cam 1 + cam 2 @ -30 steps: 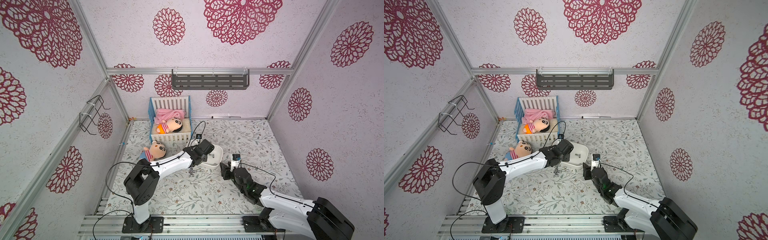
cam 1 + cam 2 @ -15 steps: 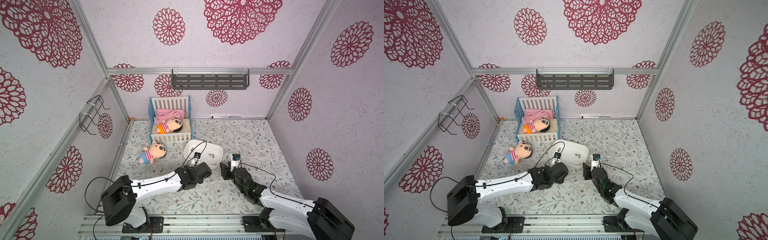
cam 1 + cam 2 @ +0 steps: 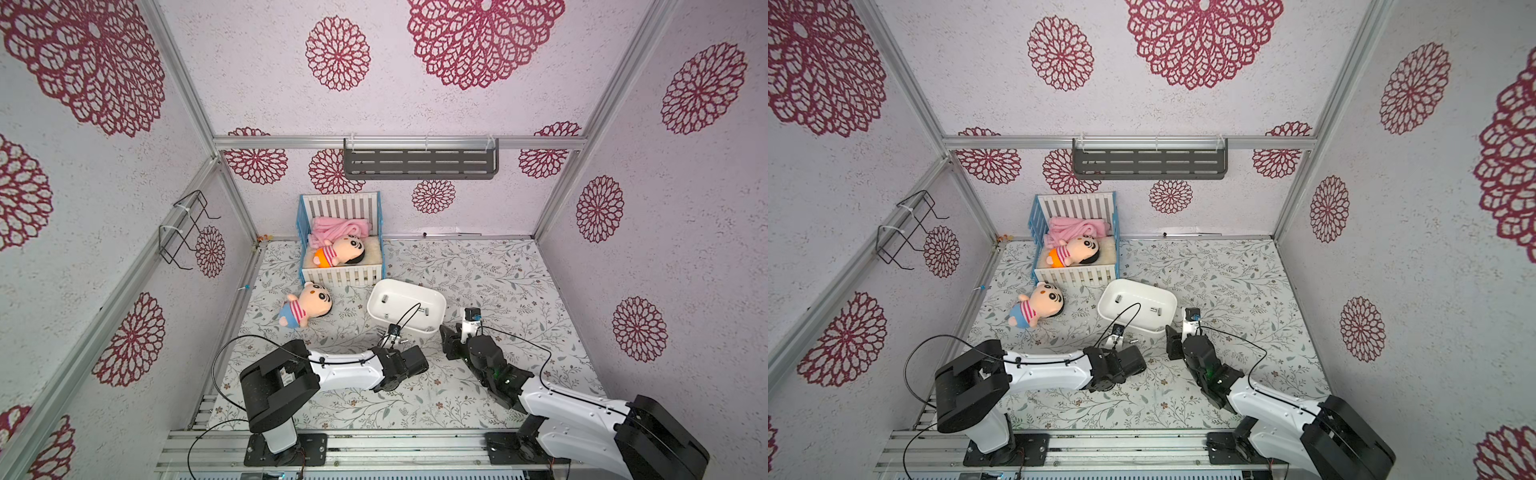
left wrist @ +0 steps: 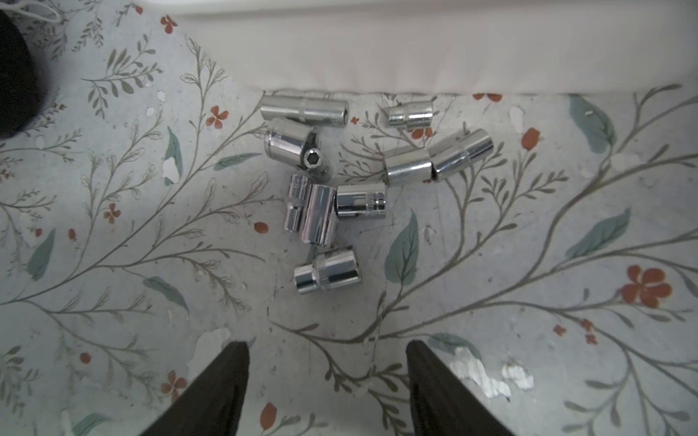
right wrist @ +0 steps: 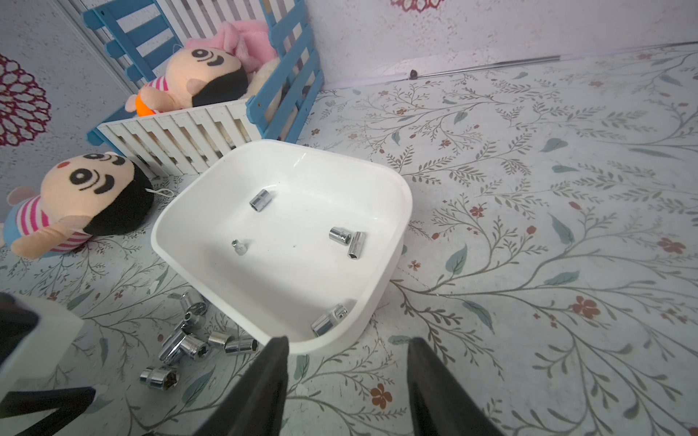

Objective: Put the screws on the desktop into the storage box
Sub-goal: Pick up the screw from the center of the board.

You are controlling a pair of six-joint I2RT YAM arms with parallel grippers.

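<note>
Enclosure: pinkish walls with red rosettes over a worktop [image 3: 478, 270] printed with leafy vines.

Fittings: grey slotted shelf [image 3: 419, 164] on the back wall; black wire rack [image 3: 187, 228] on the left wall.

Bystanders: blue-and-white toy crib [image 3: 340, 203] at the back held a plush doll [image 3: 340, 253]. A second plush doll [image 3: 307, 309] lay on the worktop left of the storage box [image 5: 287, 264].

Storage box: white tub, mid-worktop, held five chrome sockets [image 5: 340, 234].

Remainder: a cluster [image 4: 325, 204] of about ten lay on the worktop against the box's near wall.

Left tool [image 4: 326, 343]: jaws apart, empty, just short of the cluster, the box wall beyond it.

Right tool [image 5: 346, 339]: jaws apart, empty, at the box's near right corner, cluster to its left.
</note>
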